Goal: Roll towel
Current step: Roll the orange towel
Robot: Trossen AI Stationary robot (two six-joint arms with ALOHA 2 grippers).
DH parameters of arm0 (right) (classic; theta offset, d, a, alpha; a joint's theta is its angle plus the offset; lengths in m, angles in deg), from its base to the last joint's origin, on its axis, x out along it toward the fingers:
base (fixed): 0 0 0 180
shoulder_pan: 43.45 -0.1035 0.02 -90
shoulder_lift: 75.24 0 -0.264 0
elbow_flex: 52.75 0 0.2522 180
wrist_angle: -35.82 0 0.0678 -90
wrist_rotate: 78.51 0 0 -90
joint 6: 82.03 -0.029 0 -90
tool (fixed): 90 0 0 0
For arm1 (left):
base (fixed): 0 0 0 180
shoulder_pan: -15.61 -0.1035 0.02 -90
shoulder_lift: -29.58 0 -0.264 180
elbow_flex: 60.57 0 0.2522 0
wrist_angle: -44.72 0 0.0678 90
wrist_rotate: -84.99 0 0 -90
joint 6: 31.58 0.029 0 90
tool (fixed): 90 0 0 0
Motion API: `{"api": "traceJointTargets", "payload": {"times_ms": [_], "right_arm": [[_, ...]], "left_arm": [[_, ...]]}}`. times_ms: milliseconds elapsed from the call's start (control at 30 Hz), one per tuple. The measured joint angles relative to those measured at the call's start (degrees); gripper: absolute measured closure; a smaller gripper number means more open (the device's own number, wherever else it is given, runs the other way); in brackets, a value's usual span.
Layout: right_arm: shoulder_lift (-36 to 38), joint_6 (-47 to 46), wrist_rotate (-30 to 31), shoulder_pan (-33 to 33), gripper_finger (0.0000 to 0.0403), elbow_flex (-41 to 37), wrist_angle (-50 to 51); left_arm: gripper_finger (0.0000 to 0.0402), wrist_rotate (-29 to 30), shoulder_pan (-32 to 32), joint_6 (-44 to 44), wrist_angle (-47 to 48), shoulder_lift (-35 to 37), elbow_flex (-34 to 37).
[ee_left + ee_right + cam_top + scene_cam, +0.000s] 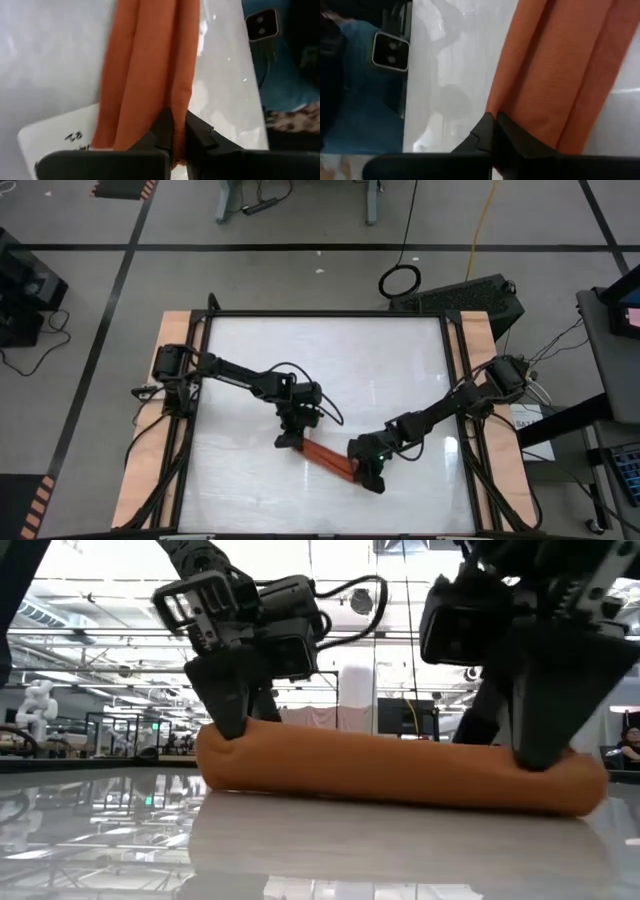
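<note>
The towel (324, 457) lies as a long roll on the white table (400, 370), toward six o'clock. The left gripper (290, 440) pinches its ten o'clock end; the right gripper (366, 471) pinches its four o'clock end.

Probably a robotics lab or workshop: taped concrete floor (300, 270), cables, a framed white table (320, 360).

The rust-orange towel (327, 457) is rolled into a long skinny log, lying flat, running roughly 10-to-4 o'clock near the table's front-middle.
</note>
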Motion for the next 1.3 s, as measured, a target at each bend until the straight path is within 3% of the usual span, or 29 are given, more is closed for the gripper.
{"api": "traceJointTargets", "payload": {"times_ms": [467,667,967,1300], "right_arm": [[10.29,-14.08,-4.42,6.76,0.0402,-6.22,-1.11],[9.88,-19.79,-9.40,9.88,0.0402,-11.29,-4.92],[9.49,-22.52,-8.80,11.60,0.0402,-15.86,-7.02],[9.68,-22.55,-5.13,11.42,0.0377,-17.27,-4.07]], "left_arm": [[0.0381,-0.96,-3.27,-8.42,5.23,-0.38,-0.09],[0.0381,-0.68,-3.80,-10.38,4.11,-2.73,-0.24],[0.0380,-1.24,-4.11,-12.20,3.41,-6.89,-0.28],[0.0336,1.25,-4.10,-11.43,4.35,-7.15,-0.49]]}}
